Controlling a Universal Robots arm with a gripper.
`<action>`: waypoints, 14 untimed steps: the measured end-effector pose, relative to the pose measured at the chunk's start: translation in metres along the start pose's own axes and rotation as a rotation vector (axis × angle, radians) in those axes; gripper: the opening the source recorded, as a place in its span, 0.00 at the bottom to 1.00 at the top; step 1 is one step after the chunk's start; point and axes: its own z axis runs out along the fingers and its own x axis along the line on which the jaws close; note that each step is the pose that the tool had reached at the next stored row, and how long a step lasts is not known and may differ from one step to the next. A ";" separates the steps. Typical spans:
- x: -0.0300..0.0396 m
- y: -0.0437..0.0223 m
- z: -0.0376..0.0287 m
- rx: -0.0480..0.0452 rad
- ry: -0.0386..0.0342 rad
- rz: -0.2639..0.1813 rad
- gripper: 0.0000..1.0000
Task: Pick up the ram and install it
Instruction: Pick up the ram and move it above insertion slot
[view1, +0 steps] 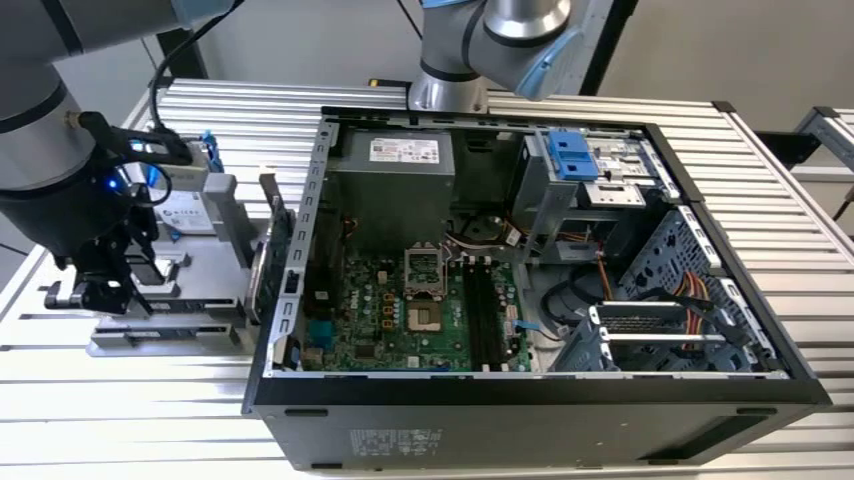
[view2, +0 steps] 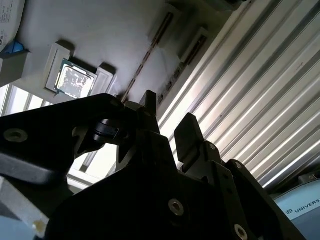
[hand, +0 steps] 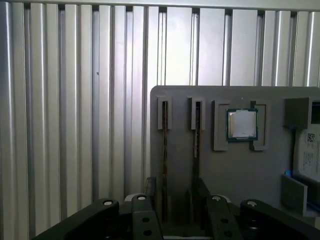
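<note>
While beside processor, ram under pincer

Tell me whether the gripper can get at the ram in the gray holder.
Probably yes. In the first wrist view the open gripper hangs above the gray holder, lined up with the ram standing on edge in its slot, and nothing covers it. A second stick stands close beside it.
</note>
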 end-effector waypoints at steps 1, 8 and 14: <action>0.0000 0.0000 0.0010 0.0000 0.0002 -0.001 1.00; 0.0006 0.0007 0.0073 -0.0004 0.0007 -0.018 1.00; 0.0020 0.0011 0.0120 -0.0005 0.0025 -0.030 1.00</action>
